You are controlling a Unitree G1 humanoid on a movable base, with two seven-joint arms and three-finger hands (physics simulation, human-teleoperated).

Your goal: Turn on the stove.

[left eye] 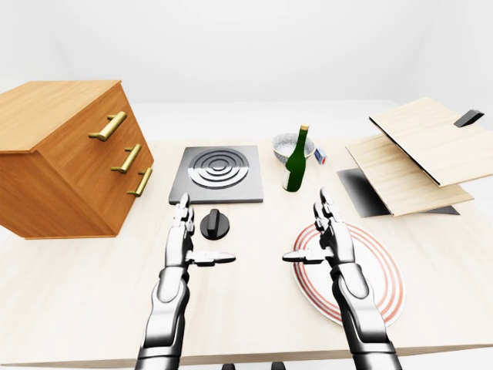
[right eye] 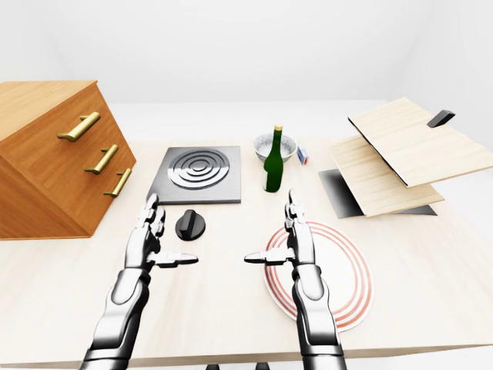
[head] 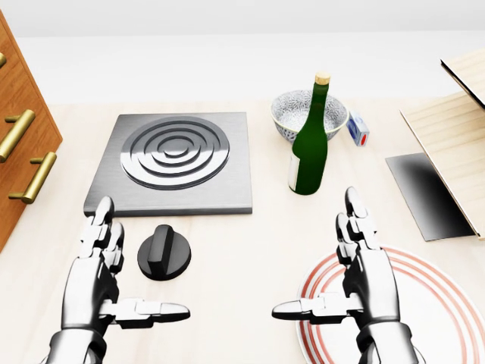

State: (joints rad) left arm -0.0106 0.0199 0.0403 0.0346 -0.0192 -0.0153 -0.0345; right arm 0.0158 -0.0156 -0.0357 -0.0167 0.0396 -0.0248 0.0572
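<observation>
Drawers (left eye: 77,166) stand at the head view's left edge. Left hand (head: 98,277), fingers spread and holding nothing, hovers just left of the black stove knob (head: 164,254), bare tabletop (head: 227,258) between the hands. The stove plate (head: 176,159) lies above the knob. Right hand (head: 364,273), also spread, hovers over the striped plate (head: 439,303), below the green bottle (head: 309,148)

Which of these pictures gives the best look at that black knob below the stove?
The head view: the black knob appears large there, its raised grip bar clear, just right of the left hand. Both eye views show it whole but small, with little detail.
</observation>
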